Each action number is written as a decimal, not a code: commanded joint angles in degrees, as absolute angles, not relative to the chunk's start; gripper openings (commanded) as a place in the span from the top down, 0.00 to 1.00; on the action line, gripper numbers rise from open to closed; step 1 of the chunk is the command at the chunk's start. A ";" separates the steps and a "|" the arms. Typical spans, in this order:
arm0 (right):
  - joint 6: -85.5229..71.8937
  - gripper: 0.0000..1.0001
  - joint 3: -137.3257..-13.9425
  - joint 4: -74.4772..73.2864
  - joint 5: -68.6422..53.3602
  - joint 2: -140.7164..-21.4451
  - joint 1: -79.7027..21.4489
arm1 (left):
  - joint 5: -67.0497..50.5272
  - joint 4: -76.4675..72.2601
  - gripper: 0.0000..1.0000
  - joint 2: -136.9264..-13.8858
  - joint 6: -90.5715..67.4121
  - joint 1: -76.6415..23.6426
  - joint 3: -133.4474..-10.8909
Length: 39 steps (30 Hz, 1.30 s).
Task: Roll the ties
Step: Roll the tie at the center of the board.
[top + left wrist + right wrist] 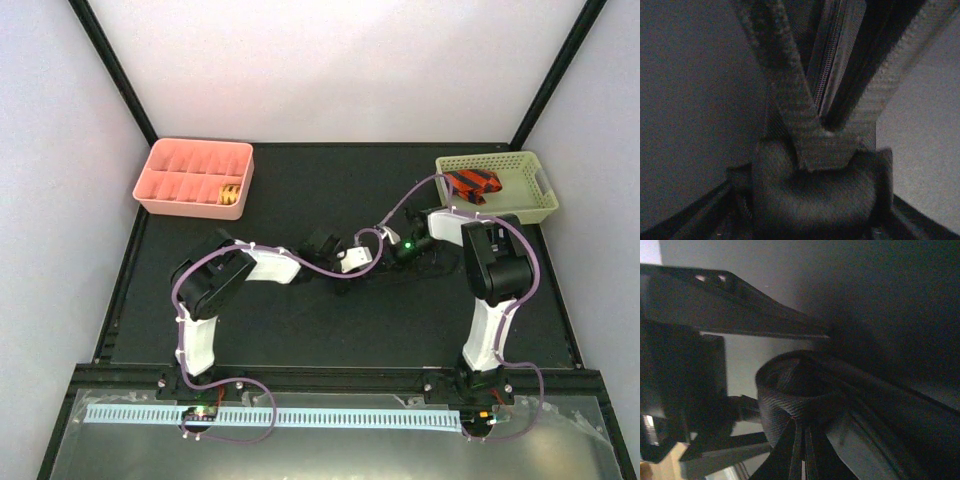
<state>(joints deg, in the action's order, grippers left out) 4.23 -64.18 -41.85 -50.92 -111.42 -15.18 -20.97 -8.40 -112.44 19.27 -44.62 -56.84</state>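
Your right gripper pinches the dark woven tie (795, 400); its coil sits between your left gripper's open fingers

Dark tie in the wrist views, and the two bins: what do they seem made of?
The dark tie looks like matte woven fabric: a fine ribbed weave shows on the roll. The pink tray is probably moulded plastic, smooth with thin dividers. The green basket is likely plastic too, its walls a perforated lattice.

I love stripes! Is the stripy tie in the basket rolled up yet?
Not rolled: the striped tie lies loosely bunched in the basket, with no coil showing.
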 commanded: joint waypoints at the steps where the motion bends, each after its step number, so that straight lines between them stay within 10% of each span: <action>1: 5.60 0.98 -61.70 -40.54 -42.96 -111.34 -14.65 | -20.77 -5.95 0.22 -111.45 18.12 -43.76 -54.86; 5: 5.84 0.98 -61.30 -40.33 -42.34 -110.92 -14.19 | -23.00 -9.47 0.01 -108.83 17.91 -43.51 -52.96; 28: 6.23 0.98 -61.30 -39.81 -41.33 -111.51 -13.71 | -46.45 -45.73 0.01 -104.66 -10.13 -32.21 -44.38; 39: 5.81 0.98 -61.61 -39.68 -41.45 -112.17 -13.67 | -42.68 -31.88 0.01 -108.66 3.73 -35.87 -48.32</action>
